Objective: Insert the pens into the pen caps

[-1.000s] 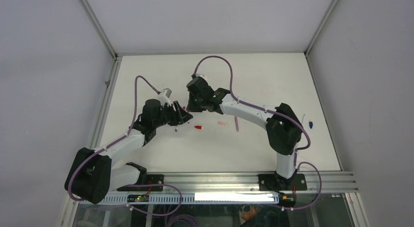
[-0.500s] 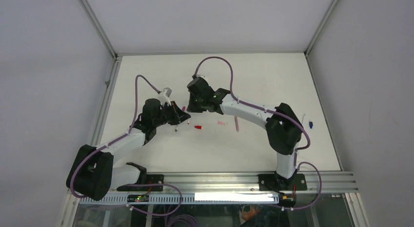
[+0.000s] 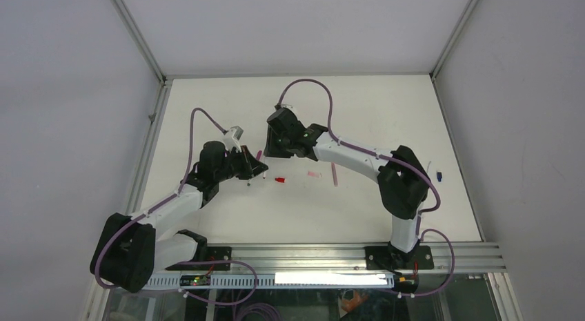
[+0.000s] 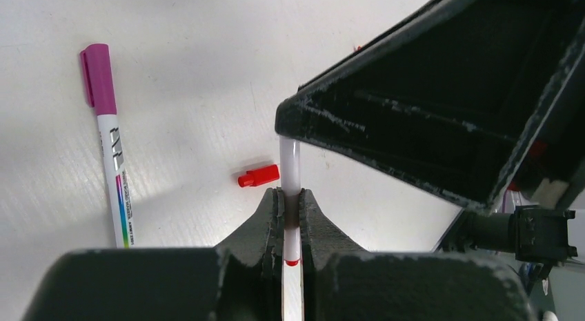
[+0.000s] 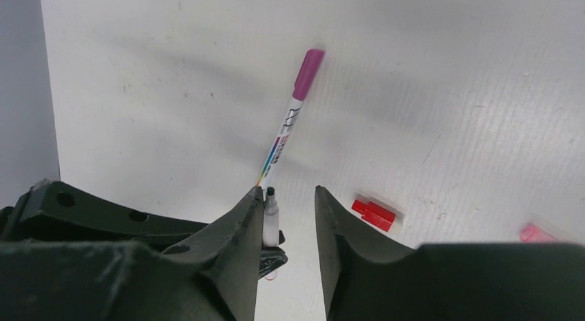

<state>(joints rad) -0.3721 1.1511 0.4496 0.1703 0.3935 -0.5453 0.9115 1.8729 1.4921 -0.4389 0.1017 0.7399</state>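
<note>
My left gripper (image 4: 290, 200) is shut on a white pen (image 4: 290, 162) with a red rear end, held upright above the table. In the right wrist view its uncapped dark tip (image 5: 270, 194) stands between the fingers of my right gripper (image 5: 288, 195), which is open, the tip close to the left finger. A red pen cap (image 4: 259, 176) (image 5: 373, 214) lies on the table just beyond, and in the top view it (image 3: 280, 179) sits right of the left gripper (image 3: 259, 168). The right gripper (image 3: 274, 151) hovers over the pen.
A white pen with a magenta cap (image 4: 110, 141) (image 5: 290, 117) lies on the table by the grippers. A pink cap (image 3: 314, 174) and a pink pen (image 3: 334, 174) lie further right. A dark blue cap (image 3: 439, 175) sits near the table's right edge.
The left gripper has shut on the white pen. The right gripper has opened and let go of that pen. Both arms have shifted only slightly.
</note>
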